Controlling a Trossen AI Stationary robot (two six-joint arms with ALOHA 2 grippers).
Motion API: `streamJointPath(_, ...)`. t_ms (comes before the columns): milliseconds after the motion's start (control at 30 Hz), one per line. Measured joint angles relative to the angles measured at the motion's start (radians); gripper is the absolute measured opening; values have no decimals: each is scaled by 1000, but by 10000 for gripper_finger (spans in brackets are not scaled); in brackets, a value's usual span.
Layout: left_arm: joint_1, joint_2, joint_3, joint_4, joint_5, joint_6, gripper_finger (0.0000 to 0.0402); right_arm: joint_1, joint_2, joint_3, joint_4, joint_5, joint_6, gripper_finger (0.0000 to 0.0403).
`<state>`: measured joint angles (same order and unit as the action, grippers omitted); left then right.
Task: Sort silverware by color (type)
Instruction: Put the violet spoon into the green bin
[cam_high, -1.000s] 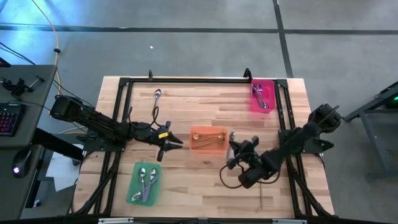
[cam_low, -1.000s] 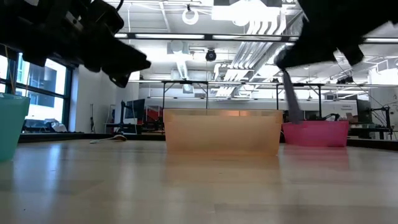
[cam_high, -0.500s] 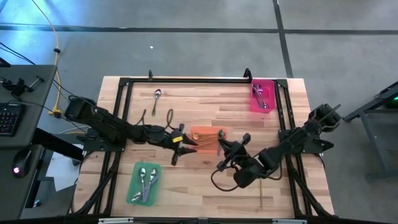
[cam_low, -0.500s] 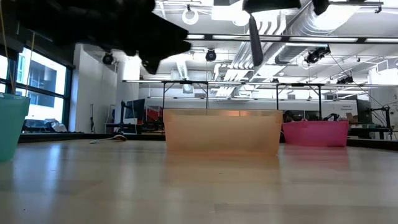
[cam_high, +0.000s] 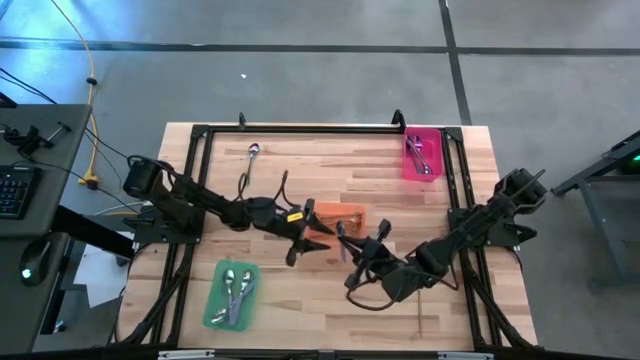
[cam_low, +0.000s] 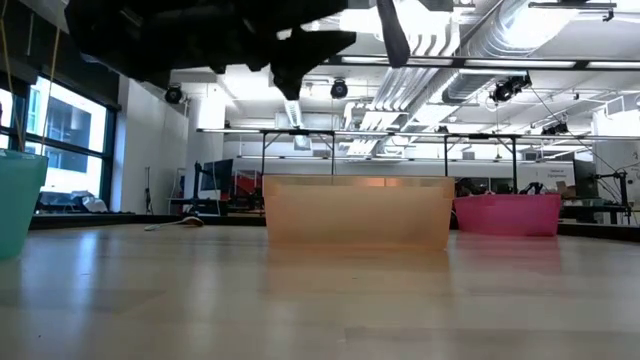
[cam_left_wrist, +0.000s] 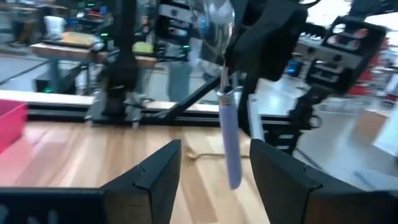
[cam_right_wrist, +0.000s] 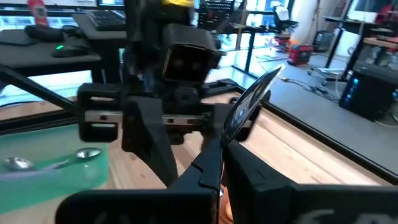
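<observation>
Your right gripper (cam_high: 343, 237), just right of centre in the high view, is clamped on a silver spoon (cam_left_wrist: 225, 93) and holds it up in the air. In the left wrist view the spoon hangs bowl up and handle down, right in front of the left arm's spread fingers (cam_left_wrist: 152, 177). Your left gripper (cam_high: 303, 243) sits just left of it in the high view, jaws wide and empty, so this looks like a hand-over above the near edge of the orange tray (cam_high: 352, 212).

The main risk is timing. If the right gripper lets go before the left has closed on the handle, the spoon is likely to drop into the orange tray, which seems to hold gold pieces, though the arms hide its contents. The handle is slim and hangs between the left fingers without touching them, so a slightly off-line close could pinch only its edge and let it twist out. The two grippers are also very near each other; pushing forward could knock them together.

Other silver spoons (cam_high: 233, 288) lie in the green tray (cam_high: 212, 307) at lower left, and one loose spoon (cam_high: 251, 157) lies on the table at upper left.
</observation>
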<state>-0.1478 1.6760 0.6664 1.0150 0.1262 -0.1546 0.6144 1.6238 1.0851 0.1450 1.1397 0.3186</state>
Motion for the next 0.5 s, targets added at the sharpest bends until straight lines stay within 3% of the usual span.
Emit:
streamJointPath(167,5,0,48,-4,104,1,190,-2,0,0,53,-16,-63,0)
streamJointPath(500,11,22,128,-60,133,26,190,-13,0,0,90,-43,-101,0)
